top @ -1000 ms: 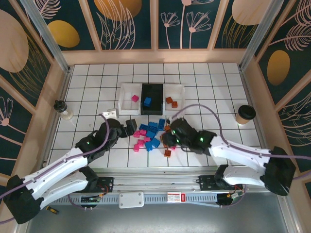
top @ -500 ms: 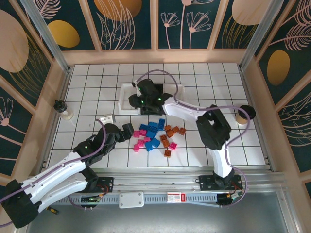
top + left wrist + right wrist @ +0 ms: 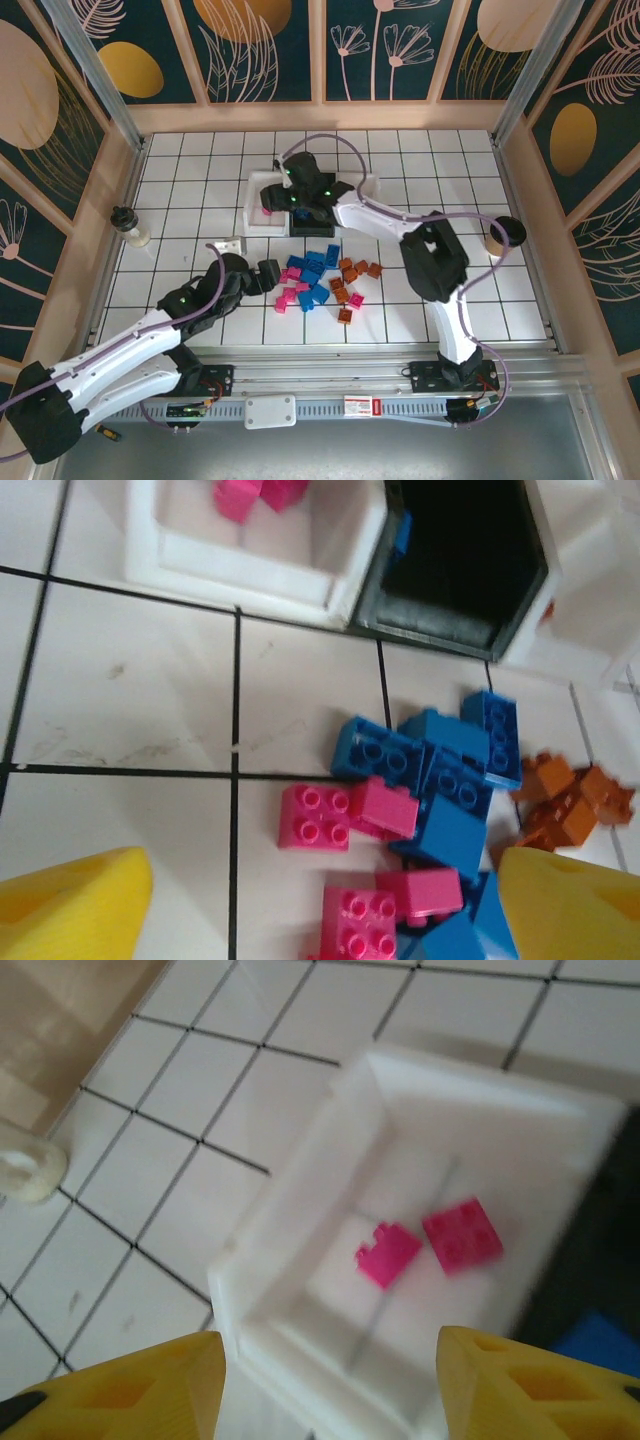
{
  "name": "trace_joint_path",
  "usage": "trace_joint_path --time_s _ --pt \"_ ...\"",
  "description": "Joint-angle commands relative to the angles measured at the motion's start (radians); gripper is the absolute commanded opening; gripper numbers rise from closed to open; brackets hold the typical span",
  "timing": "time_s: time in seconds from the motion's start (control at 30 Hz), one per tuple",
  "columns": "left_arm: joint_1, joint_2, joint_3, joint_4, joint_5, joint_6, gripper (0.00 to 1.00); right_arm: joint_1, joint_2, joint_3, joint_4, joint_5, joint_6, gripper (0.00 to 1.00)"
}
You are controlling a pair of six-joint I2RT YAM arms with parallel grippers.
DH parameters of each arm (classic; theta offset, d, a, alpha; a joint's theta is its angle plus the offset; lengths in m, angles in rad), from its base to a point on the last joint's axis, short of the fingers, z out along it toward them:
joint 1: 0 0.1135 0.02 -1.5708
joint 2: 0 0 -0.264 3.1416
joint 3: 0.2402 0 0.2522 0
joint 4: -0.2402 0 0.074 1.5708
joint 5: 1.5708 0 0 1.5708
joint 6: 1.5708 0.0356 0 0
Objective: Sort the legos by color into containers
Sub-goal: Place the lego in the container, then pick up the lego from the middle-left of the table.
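Observation:
My right gripper [image 3: 330, 1390] hangs open over the left white tray [image 3: 300, 1210], in which two pink legos [image 3: 387, 1253] lie loose, and nothing sits between its yellow fingertips [image 3: 120, 1390]. From above, that gripper [image 3: 278, 200] reaches across the row of containers. My left gripper [image 3: 320, 920] is open just above the near left edge of the lego pile [image 3: 320, 280]. Pink bricks [image 3: 315, 815] lie between its fingers, blue ones [image 3: 440, 770] beyond, orange ones [image 3: 570, 795] to the right. The black tray [image 3: 460, 570] stands beside the white one [image 3: 250, 570]. The right white tray [image 3: 372, 180] is partly behind the arm.
A paper cup [image 3: 507, 232] stands at the right side of the floor. A small bottle [image 3: 128, 225] stands at the left wall. Wooden walls enclose the tiled floor on three sides.
My right arm swung from the pile up to the left white tray and opened; a second pink brick now lies there. The left gripper has barely shifted beside the pile.

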Motion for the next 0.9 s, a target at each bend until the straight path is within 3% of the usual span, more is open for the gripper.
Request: trace_joint_path --time_s 0.0,0.13,0.23,0.33,0.87 --pt "0.002 0.071 0.011 0.006 0.121 0.049 0.83 0.0 -0.187 -0.178 0.072 0.009 0.009 0.59" --pt "-0.056 0.154 -0.019 0.049 0.183 0.042 0.78 -0.003 -0.344 -0.408 0.114 0.038 0.04 0.59" --pt "-0.117 0.204 -0.024 0.058 0.177 0.026 0.76 -0.01 -0.442 -0.538 0.134 0.056 0.068 0.59" --pt "-0.131 0.229 -0.045 0.074 0.174 0.019 0.68 -0.017 -0.523 -0.635 0.153 0.063 0.093 0.59" --pt "-0.141 0.337 -0.051 0.122 0.17 0.036 0.39 -0.04 -0.663 -0.786 0.177 0.092 0.147 0.59"
